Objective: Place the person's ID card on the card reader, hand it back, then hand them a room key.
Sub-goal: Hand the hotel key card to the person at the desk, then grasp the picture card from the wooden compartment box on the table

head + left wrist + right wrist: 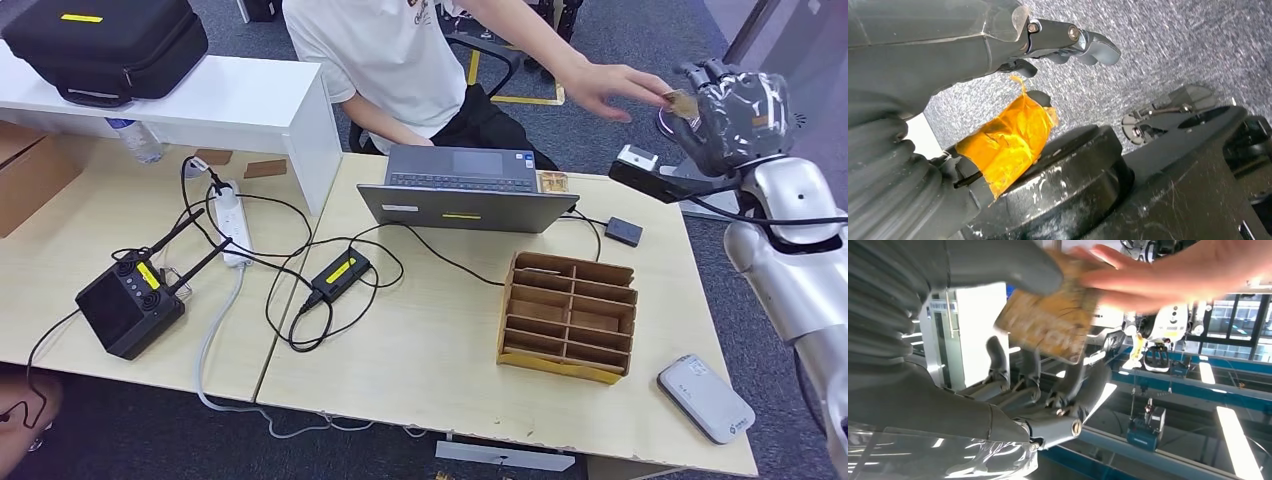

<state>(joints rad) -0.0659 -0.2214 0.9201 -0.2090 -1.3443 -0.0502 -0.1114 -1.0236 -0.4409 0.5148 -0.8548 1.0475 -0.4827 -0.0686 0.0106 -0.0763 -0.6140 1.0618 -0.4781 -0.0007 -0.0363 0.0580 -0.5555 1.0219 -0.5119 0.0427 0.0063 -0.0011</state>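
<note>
Beyond the desk's [420, 330] far right corner, the right robot hand [735, 115] is open at the ID card [681, 102], held by the person's hand [615, 88]; reader and room key apparently remain.

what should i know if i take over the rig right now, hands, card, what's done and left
Right hand: raised off the desk's right end, open at the card; the person's hand is holding it.
Left hand: hanging over the floor, holding nothing.
Card reader lies at the desk's near right corner; the wooden organizer is beside it.
Done or left: can't tell which handover this is; confirm before going on.
</note>
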